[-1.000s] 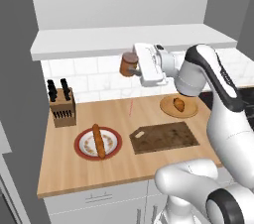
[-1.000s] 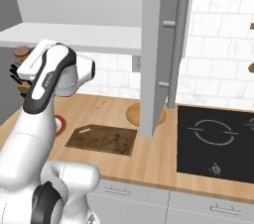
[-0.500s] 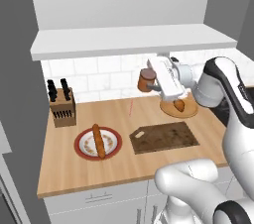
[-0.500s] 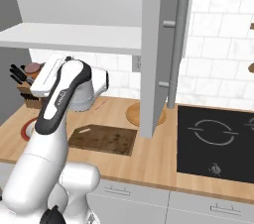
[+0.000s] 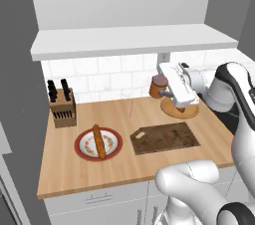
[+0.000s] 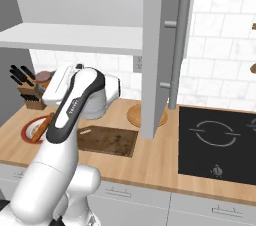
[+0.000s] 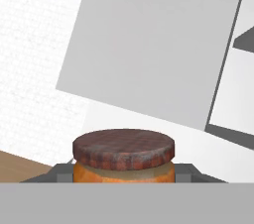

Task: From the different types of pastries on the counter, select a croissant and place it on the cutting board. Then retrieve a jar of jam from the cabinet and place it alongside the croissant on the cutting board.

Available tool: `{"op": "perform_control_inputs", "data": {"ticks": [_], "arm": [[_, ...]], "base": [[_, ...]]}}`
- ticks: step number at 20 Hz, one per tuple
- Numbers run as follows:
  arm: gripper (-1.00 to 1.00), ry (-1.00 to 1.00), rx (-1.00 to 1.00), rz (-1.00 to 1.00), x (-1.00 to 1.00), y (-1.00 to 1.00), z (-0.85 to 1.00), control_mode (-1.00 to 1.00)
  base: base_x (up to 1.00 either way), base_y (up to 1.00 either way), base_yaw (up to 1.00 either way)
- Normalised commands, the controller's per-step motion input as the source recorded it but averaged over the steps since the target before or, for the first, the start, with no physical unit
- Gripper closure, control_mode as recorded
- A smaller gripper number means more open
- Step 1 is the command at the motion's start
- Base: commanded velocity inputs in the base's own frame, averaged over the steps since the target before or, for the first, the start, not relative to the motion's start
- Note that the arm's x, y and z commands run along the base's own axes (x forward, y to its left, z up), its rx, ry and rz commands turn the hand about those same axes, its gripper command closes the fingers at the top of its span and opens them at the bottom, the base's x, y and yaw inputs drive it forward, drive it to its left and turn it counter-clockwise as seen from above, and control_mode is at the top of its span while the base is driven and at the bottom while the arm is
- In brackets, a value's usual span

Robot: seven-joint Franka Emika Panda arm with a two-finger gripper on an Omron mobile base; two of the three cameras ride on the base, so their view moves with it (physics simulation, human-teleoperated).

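Observation:
My gripper (image 5: 160, 87) is shut on the jar of jam (image 5: 158, 85), an orange-brown jar with a dark reddish lid, and holds it in the air below the cabinet's white shelf (image 5: 134, 42). In the hand view the jar's lid (image 7: 124, 148) sits just above the grey fingertips (image 7: 60, 172). The jar (image 6: 44, 76) hangs above the counter (image 5: 124, 164), behind and left of the dark cutting board (image 5: 164, 138), which is bare. The baguette-like loaf (image 5: 99, 141) lies on a red-rimmed plate (image 5: 81, 148). The croissant is hidden behind my hand over the round tan plate (image 5: 183, 113).
A knife block (image 5: 62, 107) stands at the counter's back left. An open cabinet door (image 6: 160, 45) hangs down over the round plate's right side. A black cooktop (image 6: 215, 140) lies to the right of the counter. White tiles cover the back wall.
The arm has carried the jar down and to the right, from just under the shelf to lower over the counter near the round plate. The grip has stayed shut on it.

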Motion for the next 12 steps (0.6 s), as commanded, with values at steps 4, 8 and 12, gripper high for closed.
{"op": "perform_control_inputs", "data": {"ticks": [4,8,12], "arm": [[1.00,0.00,0.00,0.00,-0.02,-0.44,-0.23,-1.00],[1.00,0.00,0.00,0.00,0.00,-0.35,-0.29,-1.00],[1.00,0.05,0.00,0.00,-0.01,-0.24,-0.39,-1.00]], "base": [[0.00,0.00,0.00],[0.00,0.00,0.00],[0.00,0.00,0.00]]}}
